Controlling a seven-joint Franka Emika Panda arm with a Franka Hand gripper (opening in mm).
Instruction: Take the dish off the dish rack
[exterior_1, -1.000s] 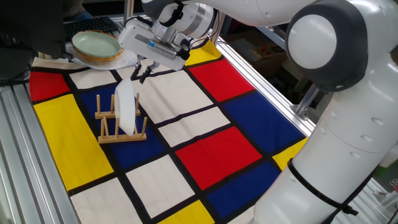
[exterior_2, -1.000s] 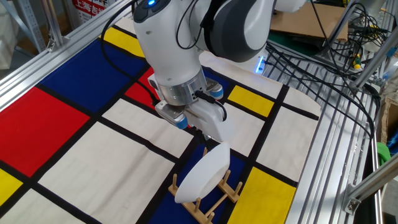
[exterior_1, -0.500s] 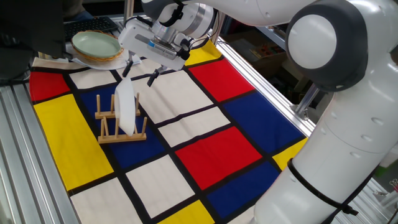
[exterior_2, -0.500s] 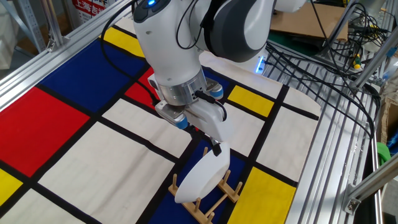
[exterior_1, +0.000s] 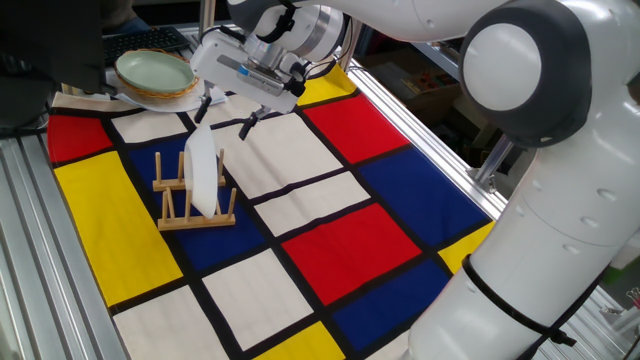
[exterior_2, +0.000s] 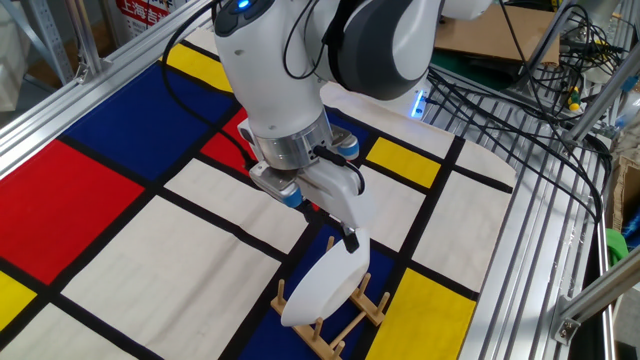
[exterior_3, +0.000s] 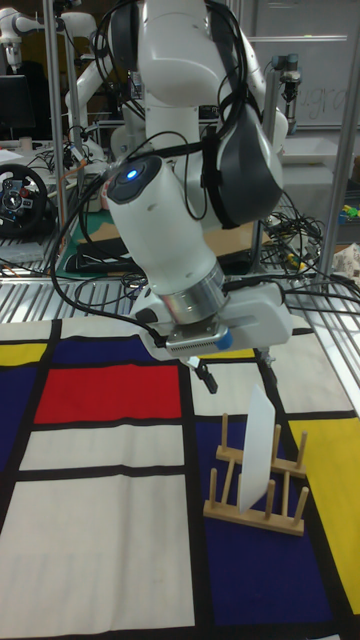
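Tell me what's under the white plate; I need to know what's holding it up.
The plate stands on edge in the wooden rack, between its pegs. Its bottom edge is mostly visible between the pegs.

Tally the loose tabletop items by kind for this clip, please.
Plate: 1
Rack: 1
Green bowl: 1
Wicker tray: 1
Total: 4
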